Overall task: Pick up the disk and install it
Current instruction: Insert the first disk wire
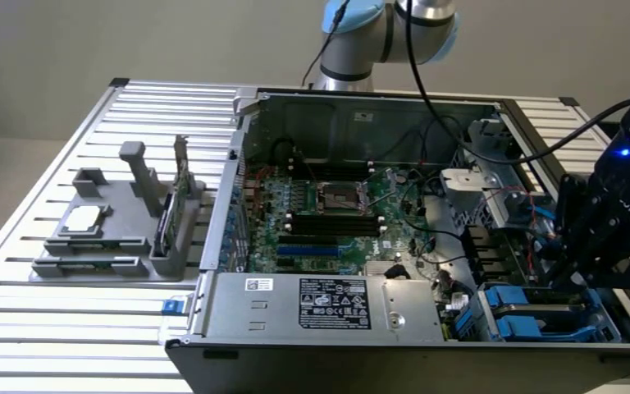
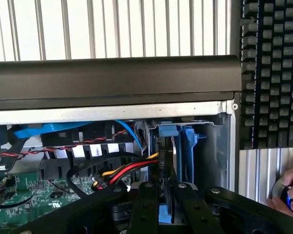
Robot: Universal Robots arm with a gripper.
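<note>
In the wrist view the disk [image 2: 165,192] appears edge-on as a thin dark slab with blue carrier plastic. It stands upright between my black fingers [image 2: 147,207]. My gripper [image 2: 166,209] is shut on the disk. The disk's far end reaches into the grey drive bay [image 2: 212,146] of the open computer case, beside a blue carrier rail [image 2: 188,146]. In the exterior view my gripper [image 1: 586,275] hangs low over the case's corner at the exterior view's right, just above blue drive carriers [image 1: 534,316]. There my arm hides the disk.
Red, yellow and black cables [image 2: 129,170] and a blue cable [image 2: 49,130] lie close beside the bay. A keyboard [image 2: 273,73] lies past the case wall, and a person's hand [image 2: 289,195] rests near it. A grey fixture [image 1: 112,234] with parts stands at the exterior view's left.
</note>
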